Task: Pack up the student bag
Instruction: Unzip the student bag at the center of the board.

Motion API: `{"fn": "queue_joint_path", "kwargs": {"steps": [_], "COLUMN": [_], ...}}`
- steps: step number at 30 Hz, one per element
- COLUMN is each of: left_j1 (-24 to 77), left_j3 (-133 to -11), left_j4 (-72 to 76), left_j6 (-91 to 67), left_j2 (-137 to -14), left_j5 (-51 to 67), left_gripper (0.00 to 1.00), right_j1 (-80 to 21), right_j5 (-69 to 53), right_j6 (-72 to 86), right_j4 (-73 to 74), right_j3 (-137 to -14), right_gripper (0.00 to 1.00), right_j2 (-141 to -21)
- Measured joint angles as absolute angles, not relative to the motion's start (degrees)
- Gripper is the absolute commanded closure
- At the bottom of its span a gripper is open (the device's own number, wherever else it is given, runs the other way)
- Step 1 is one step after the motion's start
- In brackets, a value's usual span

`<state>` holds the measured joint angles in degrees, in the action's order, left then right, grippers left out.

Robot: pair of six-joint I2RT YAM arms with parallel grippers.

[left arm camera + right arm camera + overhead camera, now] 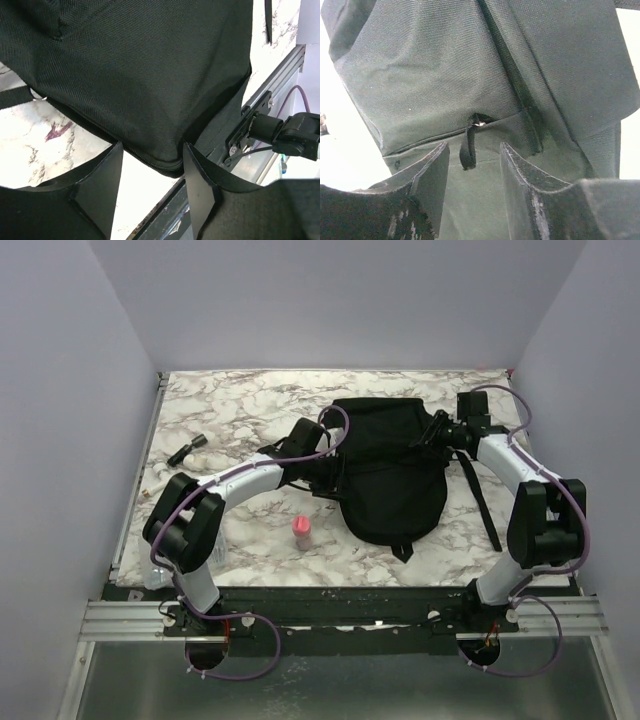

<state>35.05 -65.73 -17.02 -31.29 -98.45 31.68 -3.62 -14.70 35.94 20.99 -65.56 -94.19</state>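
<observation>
The student bag lies flat in the middle of the marble table, a bit to the right. It is a big black bag made of soft cloth. I think it will flop and sag when it is lifted, and it looks light because it lies so flat. Pinching the plain cloth may just bunch it up. Better places to hold are the little zip pull, the thick seam at the edge, or the long strap.

The right gripper has its fingers apart, and the zip pull hangs right between them, not pinched yet. The left gripper is open too, with the bag's left edge just in front of its gap.

The zip looks shut, though the cloth is dark, so I can't be sure. I can't see what is inside the bag. A small pink bottle stands near the bag, and a little dark thing lies far off to the left.
</observation>
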Motion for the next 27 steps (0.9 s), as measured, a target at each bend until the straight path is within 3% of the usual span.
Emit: {"fn": "queue_joint_path", "kwargs": {"steps": [3,11,15,21,23,24,25,27], "left_j1": [35.4,35.4,35.4,35.4,35.4,35.4,35.4,35.4], "left_j3": [-65.8,-65.8,-65.8,-65.8,-65.8,-65.8,-65.8,-65.8], "left_j4": [-15.4,-14.2,-13.7,-13.3,-13.3,-13.3,-13.3,-13.1], "left_j6": [-31.8,-32.4,-32.4,-32.4,-32.4,-32.4,-32.4,-32.4], "left_j2": [-99.9,-102.6,-103.6,-104.4,-104.4,-104.4,-104.4,-104.5], "left_j5": [32.4,33.1,33.1,33.3,33.4,33.4,33.4,33.5], "left_gripper": [0.50,0.53,0.56,0.57,0.57,0.60,0.64,0.83], "right_j1": [-3.6,-3.6,-3.6,-3.6,-3.6,-3.6,-3.6,-3.9], "right_j5": [-15.9,-15.9,-15.8,-15.8,-15.7,-15.7,-15.7,-15.5], "right_j6": [35.7,34.1,32.9,32.0,31.7,31.4,31.1,30.7], "right_j4": [20.5,20.1,20.3,20.3,20.3,20.3,20.3,20.3], "right_j3": [-66.8,-69.5,-70.0,-70.3,-70.3,-70.3,-70.3,-70.3], "right_gripper": [0.60,0.62,0.75,0.75,0.88,0.98,0.99,0.99], "right_j2": [-95.7,-98.5,-99.2,-99.8,-99.8,-99.8,-99.8,-99.8]}}
